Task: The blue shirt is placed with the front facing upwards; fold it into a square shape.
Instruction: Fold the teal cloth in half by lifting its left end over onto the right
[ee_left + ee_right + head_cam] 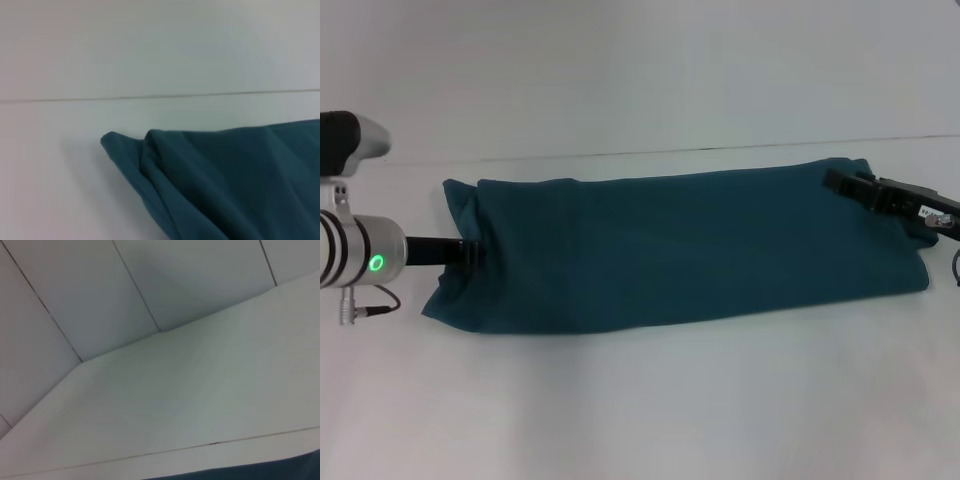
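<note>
Two grippers engaged, one at each short end of the blue shirt [680,250]. Shirt folded into one long band, stretched flat across the white table [640,400], lettering not visible. Left gripper [475,253] at the band's left end, about halfway along that edge, dark tip touching or tucked into the cloth; finger state: cannot tell. Bunched far-left corner of the shirt [112,140] just beyond that tool, seen in the left wrist view, layered fold edges running away from it. Right gripper [847,184] at the band's far right corner, resting on the cloth; finger state: cannot tell. Right wrist view: mostly table and wall [75,300], only a sliver of teal fabric [280,472] at the frame edge.
</note>
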